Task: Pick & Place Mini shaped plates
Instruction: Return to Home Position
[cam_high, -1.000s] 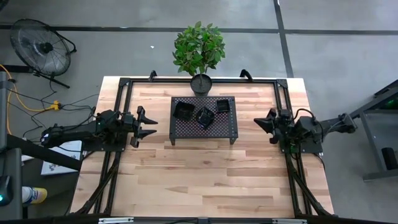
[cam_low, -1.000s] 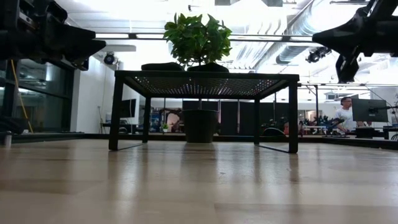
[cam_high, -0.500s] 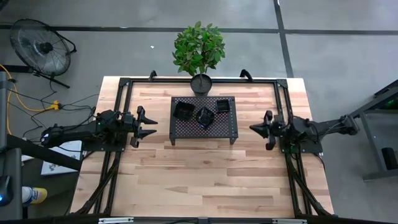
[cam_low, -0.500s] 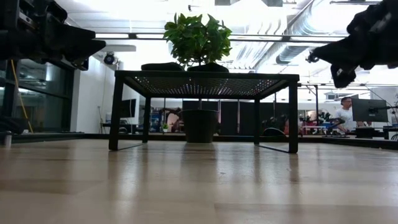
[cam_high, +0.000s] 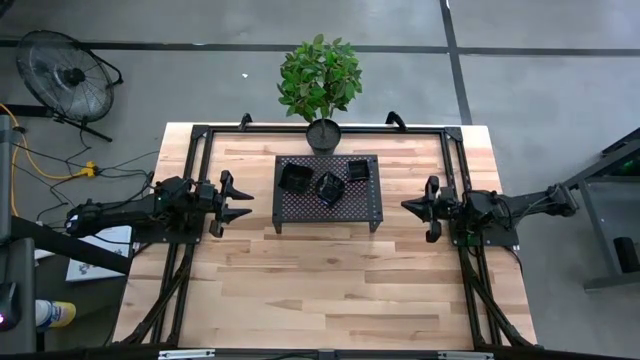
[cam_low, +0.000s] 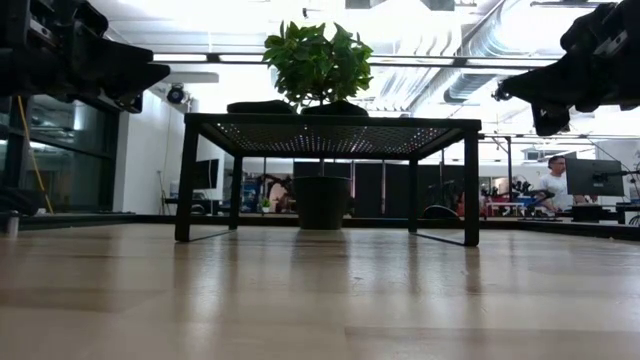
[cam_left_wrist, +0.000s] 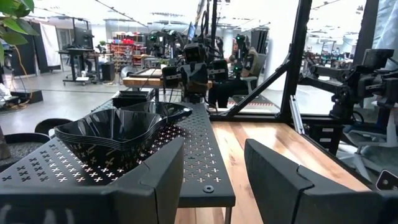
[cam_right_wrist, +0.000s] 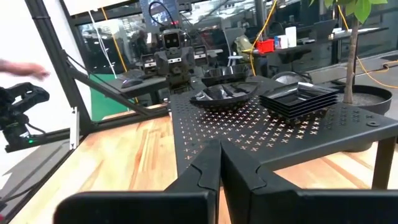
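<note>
- I'd call this a robotics lab or workshop, not a home.
- There's bare grey concrete floor (cam_high: 530, 90) with painted lines all round the rig table (cam_high: 300, 300).
- An industrial floor fan (cam_high: 62, 72) and a loose yellow cable (cam_high: 45, 160) sit out behind my left gripper (cam_high: 247, 204).
- Far ahead of that gripper I see workbenches (cam_left_wrist: 81, 53) loaded with gear.
- Exposed ceiling ducts (cam_low: 490, 50) run above my right gripper (cam_low: 498, 93).
- Below it, far back, a person (cam_low: 555, 178) sits at a monitor (cam_low: 592, 176).
</note>
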